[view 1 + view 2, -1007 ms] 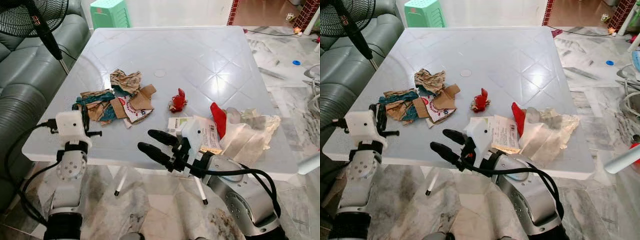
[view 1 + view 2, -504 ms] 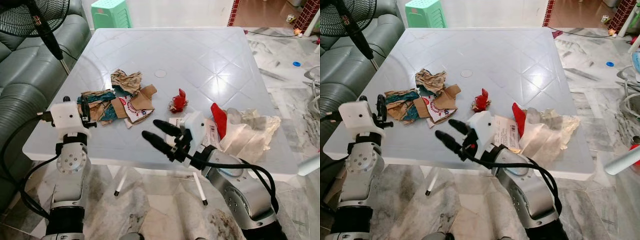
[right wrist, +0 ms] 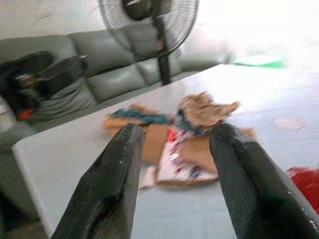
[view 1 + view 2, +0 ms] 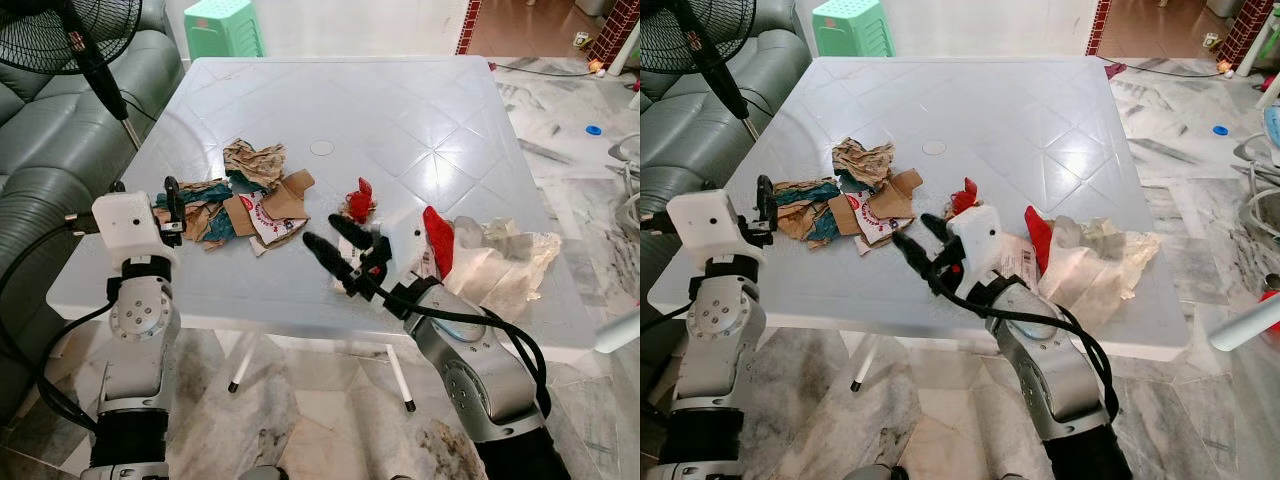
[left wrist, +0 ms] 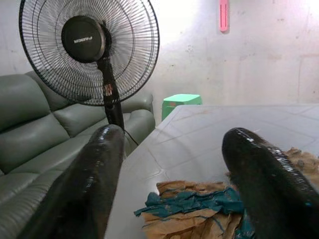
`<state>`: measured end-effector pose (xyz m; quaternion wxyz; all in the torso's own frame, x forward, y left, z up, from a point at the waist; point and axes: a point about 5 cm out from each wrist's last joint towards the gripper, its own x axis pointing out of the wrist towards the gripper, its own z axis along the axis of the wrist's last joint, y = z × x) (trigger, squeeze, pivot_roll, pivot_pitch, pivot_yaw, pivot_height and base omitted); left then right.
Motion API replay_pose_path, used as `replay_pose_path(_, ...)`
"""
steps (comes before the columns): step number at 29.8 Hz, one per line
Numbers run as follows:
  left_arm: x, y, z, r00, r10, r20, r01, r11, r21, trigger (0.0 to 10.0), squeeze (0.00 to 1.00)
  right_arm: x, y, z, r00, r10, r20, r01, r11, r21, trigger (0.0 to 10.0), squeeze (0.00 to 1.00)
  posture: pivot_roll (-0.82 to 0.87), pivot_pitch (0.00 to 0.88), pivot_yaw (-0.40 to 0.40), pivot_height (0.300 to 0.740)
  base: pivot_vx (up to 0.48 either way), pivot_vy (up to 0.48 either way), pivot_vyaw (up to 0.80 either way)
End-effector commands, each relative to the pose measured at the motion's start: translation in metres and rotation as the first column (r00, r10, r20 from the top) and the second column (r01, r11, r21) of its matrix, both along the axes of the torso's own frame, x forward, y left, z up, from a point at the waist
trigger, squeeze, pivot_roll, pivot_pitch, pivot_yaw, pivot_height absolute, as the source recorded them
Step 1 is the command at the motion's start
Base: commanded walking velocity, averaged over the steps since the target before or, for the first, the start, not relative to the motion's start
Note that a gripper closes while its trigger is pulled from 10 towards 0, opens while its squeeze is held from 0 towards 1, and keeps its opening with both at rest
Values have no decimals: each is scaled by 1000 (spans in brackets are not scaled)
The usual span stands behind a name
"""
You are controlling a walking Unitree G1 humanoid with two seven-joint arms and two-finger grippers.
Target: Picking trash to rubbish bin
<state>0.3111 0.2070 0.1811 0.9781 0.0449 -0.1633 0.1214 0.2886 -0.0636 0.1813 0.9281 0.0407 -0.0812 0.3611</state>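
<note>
The surface (image 4: 430,110) is a glossy white plastic square table top moulded with a diamond grid and a round central plug. Near its left front portion lies a heap of crumpled brown cardboard and torn paper scraps (image 4: 240,200), creased and matte, mixed with a strip of teal paper and a white printed piece with red markings. To the right of the heap sits a small crumpled red wrapper (image 4: 358,203), shiny and folded upward. Further right, a wrinkled translucent plastic bag (image 4: 500,262) rests flat beside a red pointed scrap (image 4: 437,240) and a white printed receipt (image 4: 1018,268). The right gripper (image 4: 335,245) hovers over the front part of the surface, between the heap and the red wrapper, its two long black fingers spread apart and pointing at the heap; it holds nothing and touches nothing. The left gripper (image 4: 172,202) is raised at the left edge of the surface, just beside the heap's teal end, its fingers parted wide and empty in the left wrist view. A grey-green leather sofa (image 4: 50,140) and a black pedestal fan (image 4: 60,30) stand to the left of the surface; a green plastic stool (image 4: 222,25) stands beyond it.
</note>
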Motion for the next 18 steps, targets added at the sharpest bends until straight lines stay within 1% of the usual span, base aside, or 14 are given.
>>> replay_pose_path(1, 0, 1, 15, 999, 3, 41, -3, 1000, 12, 10000, 957, 4, -3, 5, 999, -35, 29, 35, 999, 4, 10000, 0, 22, 46, 31, 740, 0, 0, 0)
replay_pose_path(2, 0, 2, 16, 999, 4, 43, -5, 1000, 11, 10000, 55, 5, -3, 5, 999, -38, 32, 38, 999, 4, 10000, 0, 23, 44, 31, 740, 0, 0, 0)
replay_pose_path(3, 1, 3, 17, 999, 7, 45, -8, 1000, 11, 10000, 0, 6, -3, 5, 999, -42, 35, 42, 999, 3, 10000, 0, 25, 43, 31, 740, 0, 0, 0)
replay_pose_path(4, 1, 3, 18, 999, 8, 45, -9, 1000, 12, 10000, 0, 6, -3, 5, 998, -44, 35, 44, 999, 3, 10000, 0, 26, 41, 31, 740, 247, 0, 0)
replay_pose_path(7, 1, 5, 18, 999, 12, 44, -12, 1000, 3, 10000, 0, 7, -3, 5, 998, -47, 39, 47, 999, 2, 10000, 0, 27, 40, 31, 740, 317, 299, 0)
replay_pose_path(18, 1, 2, 18, 999, -10, 31, 10, 1000, 11, 10000, 0, 9, -1, 3, 998, -46, 49, 46, 999, -3, 10000, 0, 26, 32, 29, 740, 307, 366, 0)
